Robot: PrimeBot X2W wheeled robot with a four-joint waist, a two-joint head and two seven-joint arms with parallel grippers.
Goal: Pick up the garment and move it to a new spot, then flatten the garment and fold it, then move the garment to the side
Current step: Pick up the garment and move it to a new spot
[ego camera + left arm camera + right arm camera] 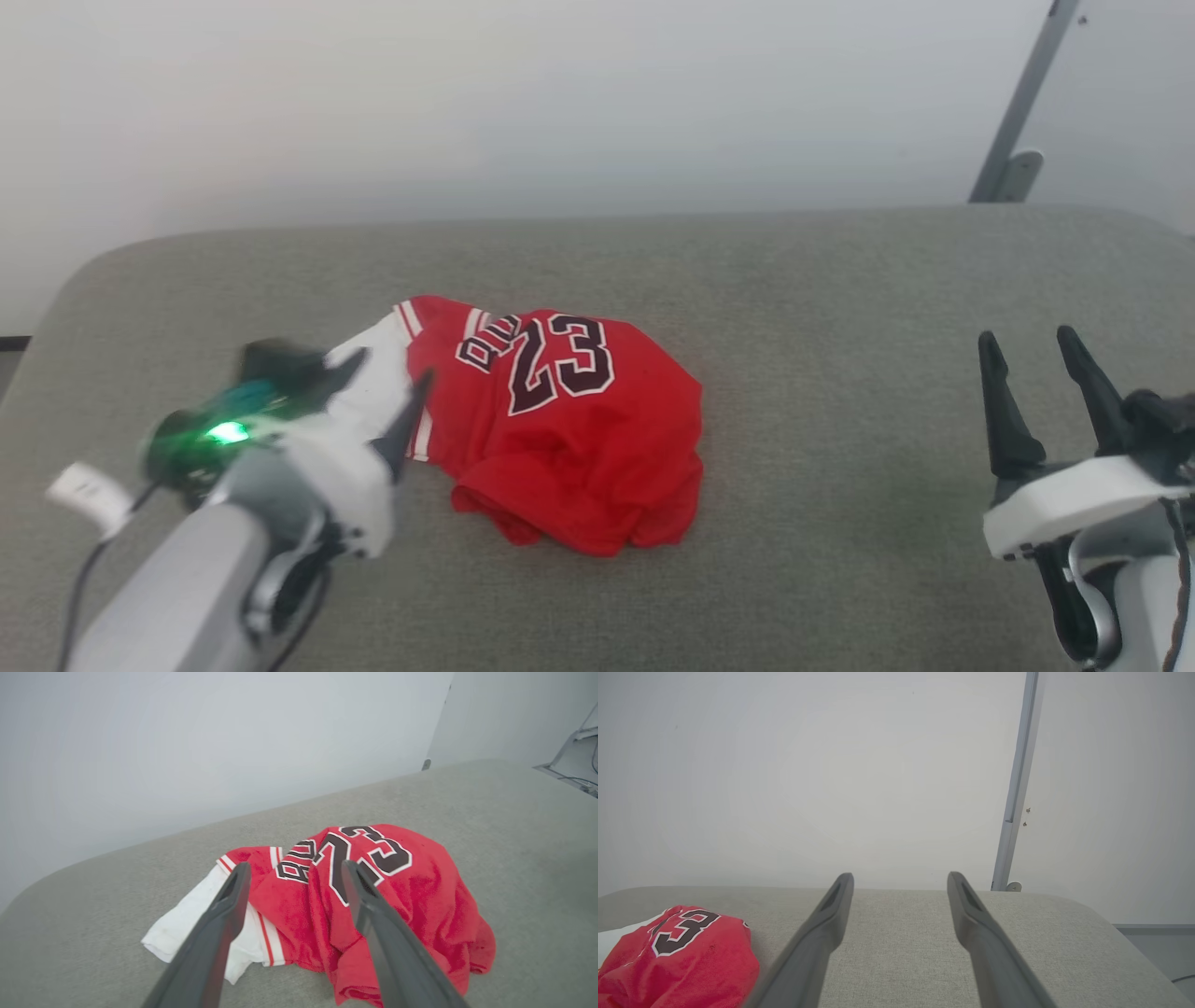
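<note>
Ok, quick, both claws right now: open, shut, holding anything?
Left claw: open, holding nothing, by the garment.
Right claw: open, holding nothing, away from it.

grey forearm (177, 588), white wrist housing (345, 476) with green light (227, 432), black cable (79, 588), dark tapered fingers (1004, 411).

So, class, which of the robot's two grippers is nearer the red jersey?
The left gripper: its open fingers frame the white sleeve of the jersey. The right gripper, also open, stands well apart over the bare grey surface.

Grey fabric surface (840, 467) before a pale wall (560, 93); slanted metal post (1022, 103).
</note>
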